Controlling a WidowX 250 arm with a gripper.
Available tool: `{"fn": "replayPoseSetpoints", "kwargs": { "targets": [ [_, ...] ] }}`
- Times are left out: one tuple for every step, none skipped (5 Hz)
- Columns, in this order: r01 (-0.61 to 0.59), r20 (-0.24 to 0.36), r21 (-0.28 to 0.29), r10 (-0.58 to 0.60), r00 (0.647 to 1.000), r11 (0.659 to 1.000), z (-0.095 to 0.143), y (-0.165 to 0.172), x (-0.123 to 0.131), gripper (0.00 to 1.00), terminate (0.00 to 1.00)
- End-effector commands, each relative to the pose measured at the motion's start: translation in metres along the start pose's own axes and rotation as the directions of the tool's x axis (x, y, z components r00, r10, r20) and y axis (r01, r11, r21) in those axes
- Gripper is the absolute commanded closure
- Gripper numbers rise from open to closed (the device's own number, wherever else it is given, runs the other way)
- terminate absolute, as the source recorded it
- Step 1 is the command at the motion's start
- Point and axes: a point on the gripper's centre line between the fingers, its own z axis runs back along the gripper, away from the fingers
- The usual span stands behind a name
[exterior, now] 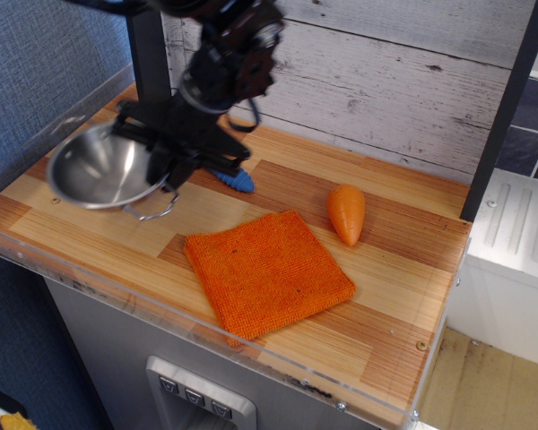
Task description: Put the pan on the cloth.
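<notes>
At the left I see the steel pan [103,168] tilted and raised off the wooden tabletop [403,269], with one wire loop handle hanging at its near side, and my pincer [166,164] is pinching the pan by its right rim. Just right of the pincer a blue spoon handle [235,178] shows from behind the arm. Further right the square orange cloth [267,270] lies flat and bare, well apart from the pan, and the plastic carrot [346,213] lies near its far right corner.
</notes>
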Motion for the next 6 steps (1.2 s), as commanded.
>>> {"fn": "replayPoseSetpoints", "kwargs": {
  "targets": [
    [0.136, 0.157, -0.060, -0.125, 0.980, 0.989, 0.062, -0.025, -0.025, 1.00, 0.00],
    [0.238, 0.203, -0.073, -0.220, 0.954, 0.968, 0.072, -0.038, -0.041, 1.00, 0.00],
    [0.348, 0.231, -0.040, -0.330, 0.915, 0.937, 0.074, -0.054, -0.051, 1.00, 0.00],
    [0.439, 0.266, -0.034, -0.415, 0.870, 0.898, 0.069, -0.074, -0.055, 1.00, 0.00],
    [0.490, 0.282, -0.019, -0.466, 0.839, 0.871, 0.061, -0.086, -0.057, 1.00, 0.00],
    [0.525, 0.294, -0.057, -0.488, 0.822, 0.849, 0.052, -0.096, -0.063, 1.00, 0.00]
  ]
}}
